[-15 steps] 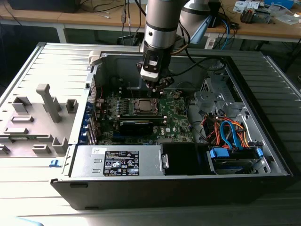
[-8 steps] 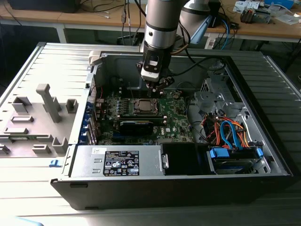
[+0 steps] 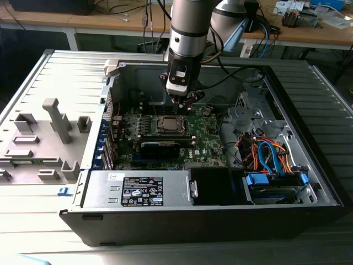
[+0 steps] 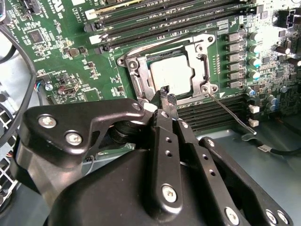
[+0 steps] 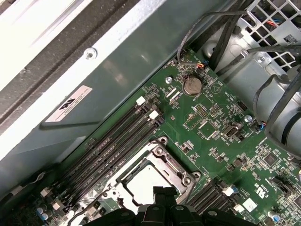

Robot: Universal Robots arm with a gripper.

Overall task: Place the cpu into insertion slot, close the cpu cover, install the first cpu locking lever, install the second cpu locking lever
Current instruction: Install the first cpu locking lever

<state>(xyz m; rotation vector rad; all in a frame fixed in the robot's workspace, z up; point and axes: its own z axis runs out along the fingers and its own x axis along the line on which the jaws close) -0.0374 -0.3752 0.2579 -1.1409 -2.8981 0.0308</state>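
cpu sits in insertion slot, cpu cover down over it. Arm's jaws together, empty, tips just beside cover edge. One locking lever sticks out free.

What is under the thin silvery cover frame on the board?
The silvery cover frame shows, through its cut-out, the silver-grey square cpu. The socket beneath the chip is covered.

1. You have the small, flat, square, dull silver-grey metal cpu seated flat in the square, metal-framed insertion slot.
2. The thin silvery cut-out cpu cover lies down over it.
3. One thin wire locking lever angles off the frame's corner.
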